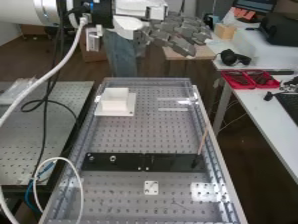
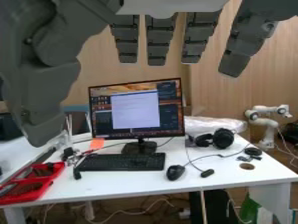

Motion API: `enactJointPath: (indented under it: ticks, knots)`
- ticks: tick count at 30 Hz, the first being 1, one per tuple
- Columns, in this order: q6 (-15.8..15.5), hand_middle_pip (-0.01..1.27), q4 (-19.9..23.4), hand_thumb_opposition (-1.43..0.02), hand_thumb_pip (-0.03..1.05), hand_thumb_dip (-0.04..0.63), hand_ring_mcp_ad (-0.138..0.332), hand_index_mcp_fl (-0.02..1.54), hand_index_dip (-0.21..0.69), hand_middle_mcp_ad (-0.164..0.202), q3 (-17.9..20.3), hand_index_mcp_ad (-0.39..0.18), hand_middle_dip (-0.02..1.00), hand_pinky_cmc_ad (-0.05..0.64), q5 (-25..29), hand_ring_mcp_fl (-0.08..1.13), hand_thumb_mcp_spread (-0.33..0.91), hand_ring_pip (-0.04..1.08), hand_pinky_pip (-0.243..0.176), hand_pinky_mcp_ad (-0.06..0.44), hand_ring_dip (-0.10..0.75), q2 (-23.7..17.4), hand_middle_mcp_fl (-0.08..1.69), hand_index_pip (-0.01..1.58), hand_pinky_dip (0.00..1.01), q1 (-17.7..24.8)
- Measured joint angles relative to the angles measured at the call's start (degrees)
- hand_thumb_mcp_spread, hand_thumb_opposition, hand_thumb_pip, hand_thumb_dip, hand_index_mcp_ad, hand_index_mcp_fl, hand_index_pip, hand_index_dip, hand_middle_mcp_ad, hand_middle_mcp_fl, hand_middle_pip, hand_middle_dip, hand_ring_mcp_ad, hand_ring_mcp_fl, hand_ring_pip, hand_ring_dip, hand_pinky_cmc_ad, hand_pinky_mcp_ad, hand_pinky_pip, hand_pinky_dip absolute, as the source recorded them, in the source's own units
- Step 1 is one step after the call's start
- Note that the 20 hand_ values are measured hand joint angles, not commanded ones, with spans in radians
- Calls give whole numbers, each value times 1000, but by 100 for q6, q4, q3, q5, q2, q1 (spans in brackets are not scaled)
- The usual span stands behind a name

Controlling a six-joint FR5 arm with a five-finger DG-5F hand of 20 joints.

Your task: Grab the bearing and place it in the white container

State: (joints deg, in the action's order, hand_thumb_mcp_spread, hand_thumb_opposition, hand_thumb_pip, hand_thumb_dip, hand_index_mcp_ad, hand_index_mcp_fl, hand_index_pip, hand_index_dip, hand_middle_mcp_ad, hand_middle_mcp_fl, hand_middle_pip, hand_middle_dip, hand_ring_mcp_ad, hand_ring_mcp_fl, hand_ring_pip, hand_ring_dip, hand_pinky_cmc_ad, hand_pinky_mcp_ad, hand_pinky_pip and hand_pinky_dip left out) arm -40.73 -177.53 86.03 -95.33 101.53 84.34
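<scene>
- White arm: cut off by the high view's left edge.
- Hand: open over the room beyond the worktop, its dark grey fingers fairly straight and spread, with nothing held; the wrist view crops their upper parts.
- White container: on the far part of the worktop, toward its left side; I can't make out what is inside.
- The near end of the worktop runs out of the high view, and a white cable loops past its left side.
- The worktop is grey metal, pierced all over with rows of small holes, with long rails along its sides.
- Across it lies a flat black bar, smooth and dark, with a thin brownish stick leaning up near its right end.
- The container looks plain, matt and boxy, on a flat white plate.
- On the bar stand the smaller nut and larger nut, both small, round and metallic.
</scene>
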Motion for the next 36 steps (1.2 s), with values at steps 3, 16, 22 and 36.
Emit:
enactJointPath:
  ticks: [3, 16, 22, 36]
  knots:
    - [-19, 119, -21, -698, 489, 175, 110, 37, 239, 23, -15, -82, 206, 379, -35, 3, 272, 94, -75, 291, 98, 11, 3, 106, 311, -19]
    - [-56, 119, -27, -698, 489, 175, 110, 40, 239, 23, -157, -82, 206, 379, -252, 3, 272, 94, -75, 291, 98, 92, 3, 106, 311, -161]
    - [-83, 119, -38, -696, 489, 175, 106, 37, 239, 23, -210, -82, 206, 379, -329, 3, 272, 94, -75, 291, 98, 139, 3, 106, 311, -213]
    - [-118, 119, -104, -698, 489, 175, 110, 40, 239, 23, -183, -82, 206, 379, -457, 7, 272, 94, -75, 291, 98, 131, 3, 106, 311, -280]
